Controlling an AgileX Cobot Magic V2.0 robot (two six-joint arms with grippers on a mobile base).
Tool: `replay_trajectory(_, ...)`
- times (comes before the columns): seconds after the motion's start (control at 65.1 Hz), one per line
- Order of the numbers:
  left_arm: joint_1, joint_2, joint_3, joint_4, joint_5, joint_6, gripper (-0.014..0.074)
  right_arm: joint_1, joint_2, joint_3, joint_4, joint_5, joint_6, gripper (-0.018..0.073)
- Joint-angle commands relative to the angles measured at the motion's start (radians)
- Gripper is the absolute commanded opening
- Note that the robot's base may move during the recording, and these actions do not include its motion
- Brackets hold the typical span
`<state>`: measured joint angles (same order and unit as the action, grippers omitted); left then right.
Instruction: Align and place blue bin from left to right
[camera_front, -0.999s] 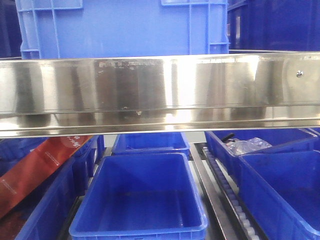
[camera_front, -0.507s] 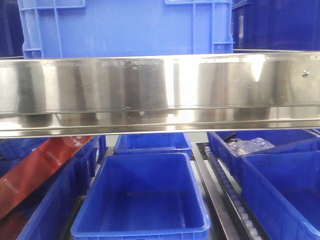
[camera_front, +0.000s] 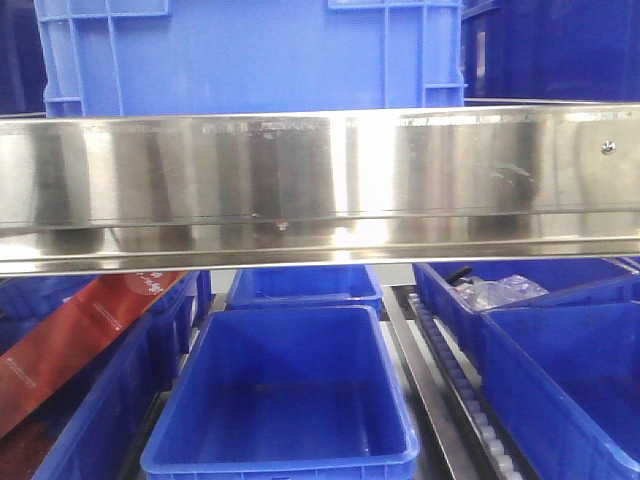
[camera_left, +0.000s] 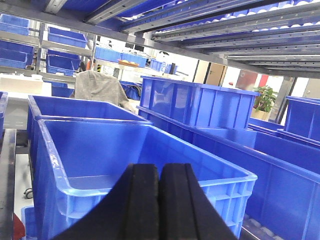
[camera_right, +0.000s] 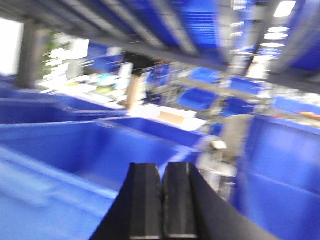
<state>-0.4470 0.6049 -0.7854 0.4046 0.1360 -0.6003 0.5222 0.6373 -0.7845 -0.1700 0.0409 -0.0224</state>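
Two grippers, left (camera_left: 159, 210) and right (camera_right: 162, 210), have jaws closed on nothing. My tall medium-blue plastic crate (camera_front: 250, 55) sits on the steel shelf (camera_front: 320, 180); blind pushing could skew it.

A steel shelf (camera_front: 320, 180) crosses the front view, and the blue bin (camera_front: 250, 55) stands on it toward the left. Below, a roller rack (camera_front: 450, 400) carries deep-blue trays (camera_front: 285, 400) in rows, one tray (camera_front: 520, 290) holding clear plastic bags (camera_front: 495, 292).

Left tool (camera_left: 159, 200) closed, pads touching (nothing between); right tool (camera_right: 162, 200) likewise closed.
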Motion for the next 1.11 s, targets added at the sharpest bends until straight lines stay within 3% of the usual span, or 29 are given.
replay_trajectory(0.0, -0.007, -0.008, -0.003, 0.003, -0.019, -0.001, -0.0111, -0.097, -0.04, 0.07, 0.049, -0.116, -0.029, -0.0079)
replay_trajectory(0.092, -0.007, -0.008, -0.003, 0.003, -0.019, -0.001, -0.0111, -0.202, -0.098, 0.164, 0.14, -0.11, -0.033, -0.0079)
replay_trajectory(0.2, -0.007, -0.008, -0.003, 0.003, -0.019, -0.001, -0.0111, -0.303, -0.177, 0.287, 0.18, -0.11, -0.033, -0.0079)
replay_trajectory(0.338, -0.007, -0.008, -0.003, 0.003, -0.019, -0.001, -0.0111, -0.357, -0.264, 0.418, 0.182, -0.095, -0.033, -0.0079)
replay_trajectory(0.538, -0.007, -0.008, -0.003, 0.003, -0.019, -0.001, -0.0111, -0.358, -0.374, 0.562, 0.182, 0.073, -0.022, -0.0079)
replay_trajectory(0.814, -0.007, -0.008, -0.003, 0.003, -0.019, -0.001, -0.0111, -0.357, -0.558, 0.68, 0.187, 0.057, -0.022, -0.0079)
replay_trajectory(1.091, -0.007, -0.008, -0.003, 0.003, -0.019, -0.001, -0.0111, -0.269, -0.637, 0.778, 0.199, 0.05, -0.022, -0.0079)
